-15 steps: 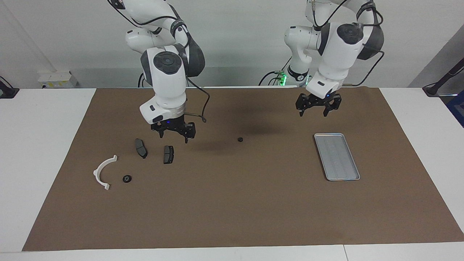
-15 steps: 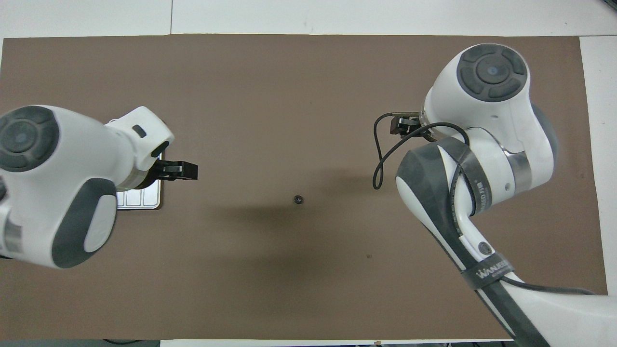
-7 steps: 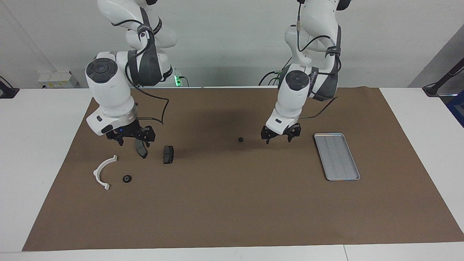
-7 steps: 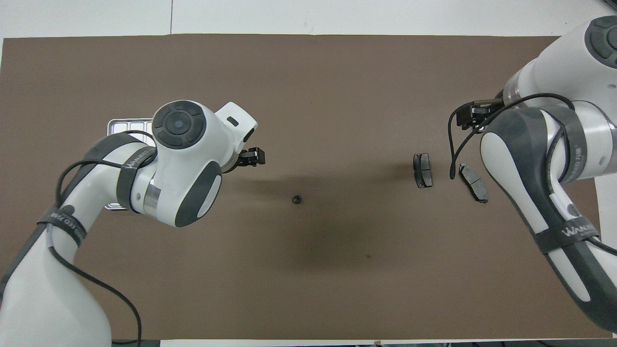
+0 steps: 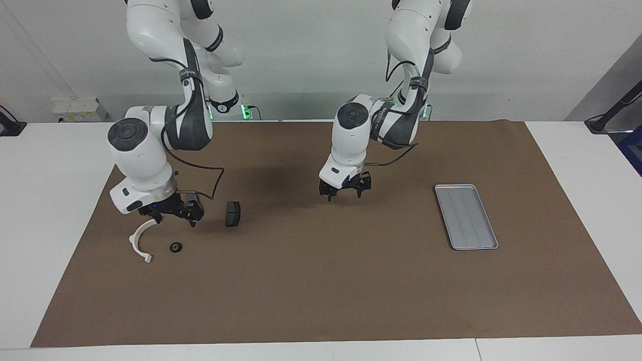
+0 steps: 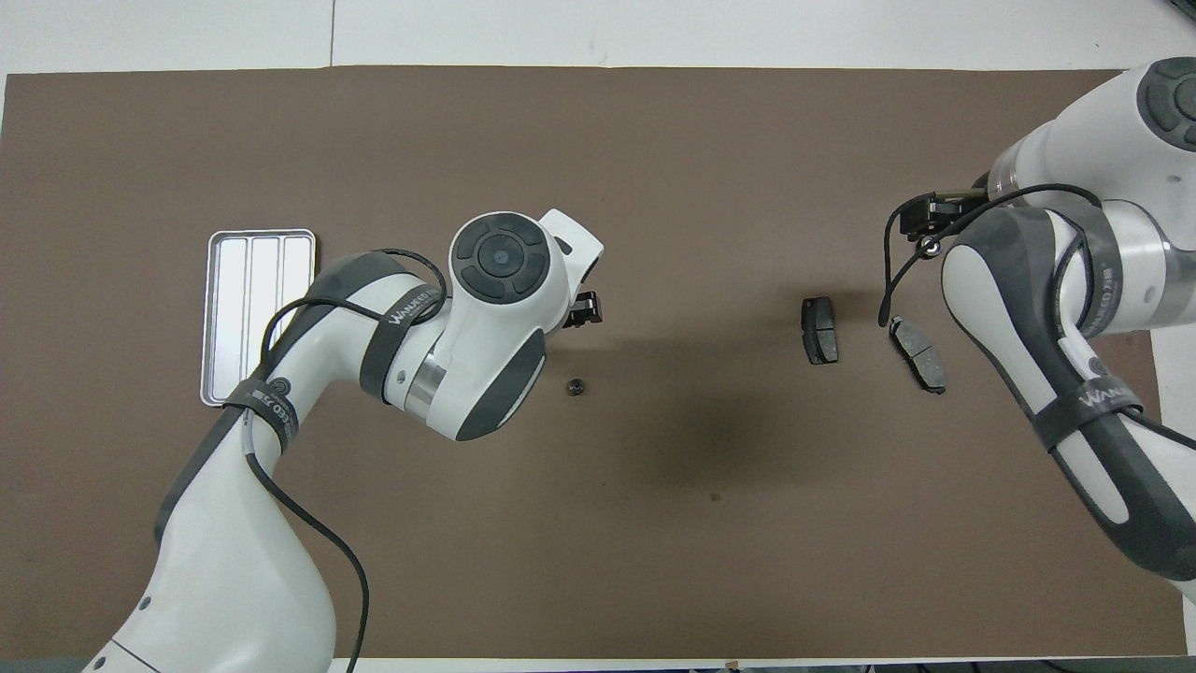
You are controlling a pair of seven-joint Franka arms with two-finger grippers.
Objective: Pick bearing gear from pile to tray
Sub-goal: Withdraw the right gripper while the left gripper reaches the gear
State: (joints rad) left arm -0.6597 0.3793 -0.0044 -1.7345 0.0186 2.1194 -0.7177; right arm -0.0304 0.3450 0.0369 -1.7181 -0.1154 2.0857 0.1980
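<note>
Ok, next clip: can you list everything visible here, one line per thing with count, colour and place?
tray: one, silver-grey, empty, on the mat at the left arm's end of the table.
small round part: one, black, mid-mat, under the left gripper.
brake pads: two, dark grey, toward the right arm's end.
curved arc: one, white, at the right arm's end of the mat.
ring-shaped part: one, black, beside the arc.
mat: one, brown, covering the white table.
left gripper: open, low over the small round part.
right gripper: open, well above the ring-shaped part.
</note>
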